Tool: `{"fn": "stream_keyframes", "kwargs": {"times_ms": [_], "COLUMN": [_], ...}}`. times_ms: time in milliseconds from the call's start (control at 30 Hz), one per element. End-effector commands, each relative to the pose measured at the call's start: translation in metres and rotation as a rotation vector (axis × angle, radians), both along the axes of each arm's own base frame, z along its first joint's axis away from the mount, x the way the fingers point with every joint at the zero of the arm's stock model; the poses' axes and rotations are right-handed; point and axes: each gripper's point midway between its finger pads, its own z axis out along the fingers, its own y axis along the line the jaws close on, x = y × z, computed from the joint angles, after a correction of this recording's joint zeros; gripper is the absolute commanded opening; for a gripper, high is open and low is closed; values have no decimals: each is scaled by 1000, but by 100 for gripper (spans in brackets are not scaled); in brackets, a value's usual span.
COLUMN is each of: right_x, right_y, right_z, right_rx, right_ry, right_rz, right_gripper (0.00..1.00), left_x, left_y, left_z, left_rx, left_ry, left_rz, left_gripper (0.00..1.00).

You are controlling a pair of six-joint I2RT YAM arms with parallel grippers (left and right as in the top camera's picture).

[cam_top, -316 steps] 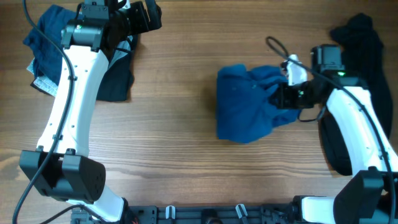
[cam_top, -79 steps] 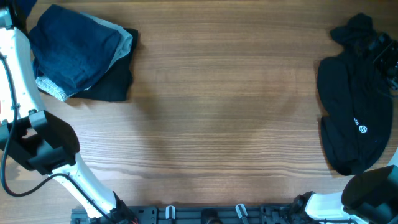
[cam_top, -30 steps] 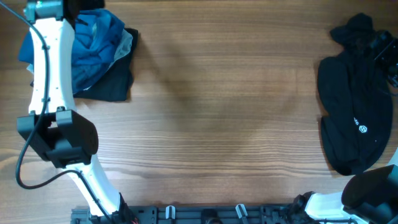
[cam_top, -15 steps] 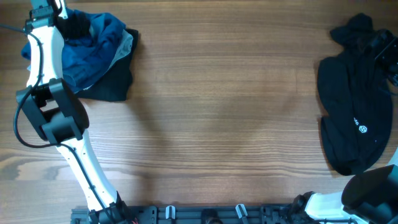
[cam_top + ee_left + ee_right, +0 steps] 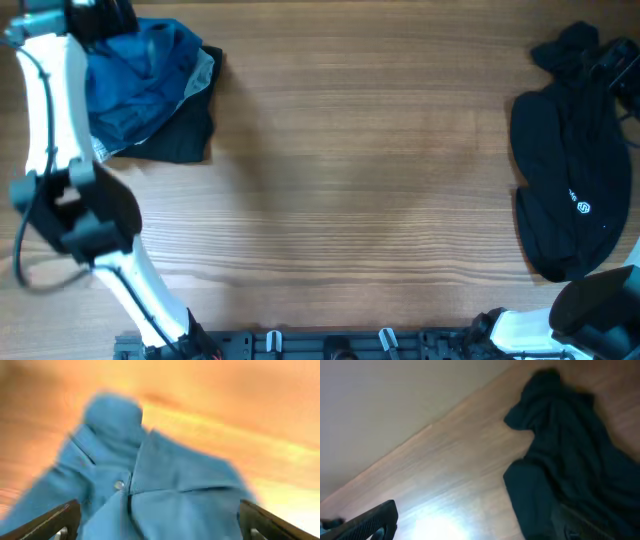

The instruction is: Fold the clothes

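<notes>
A crumpled blue shirt (image 5: 145, 70) lies on top of the clothes pile at the table's back left, over a folded black garment (image 5: 185, 135). My left gripper (image 5: 103, 17) hovers above the pile's back edge. In the left wrist view it (image 5: 160, 530) stands open, and the blue shirt (image 5: 165, 490) with its button fills the space below, blurred. A heap of black clothes (image 5: 565, 190) lies at the right. My right gripper (image 5: 475, 527) is open over the black clothes (image 5: 570, 460).
The left arm's white link (image 5: 45, 110) runs down the left edge of the table. The right arm (image 5: 618, 70) sits at the far right edge beside the black heap. The arms' bases and a rail (image 5: 330, 345) line the front edge.
The left arm has swung further left and back over the pile. The blue shirt has gone from the middle of the table to the pile. The right gripper has opened, risen and moved to the right edge; the black clothes have not moved.
</notes>
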Motion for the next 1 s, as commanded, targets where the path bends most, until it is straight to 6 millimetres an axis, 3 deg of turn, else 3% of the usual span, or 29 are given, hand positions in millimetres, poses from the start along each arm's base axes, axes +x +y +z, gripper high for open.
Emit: {"fn": "stream_keyframes", "kwargs": {"times_ms": [0,67,133,167,300,433,633,900,967], "right_x": [3,-3,-15,-29,-77,-125,-170,-161,-151], "right_y": [8,31,57,81,152,190,210,206,188], "right_z": [71,106,133,153,205,237,236,223,214], "right_rx": [-160,-229,-276,-322,-409,-470,-458,-406,-439], "right_ry": [-160,-265,-358,-431,-629,-716,-696,-644,-579], "right_rz": [96,231,357,457,689,724,720,718,635], "right_gripper": [100,100,99,99,99,100,100,100,100], "left_x": [-36,-56,-69,-78,-97,-109,-109,-109,-109], "left_y": [-28,-51,-68,-79,-93,-100,-99,-99,-99], "left_z": [114,136,141,138,112,100,100,100,100], "left_rx": [8,-17,-41,-50,-86,-103,-102,-102,-103], "left_ry": [-188,-199,-182,-146,-12,58,58,58,58], "left_rz": [-38,-90,-128,-144,-162,-168,-168,-168,-167], "left_gripper": [100,100,100,100,100,100,100,100,99]}}
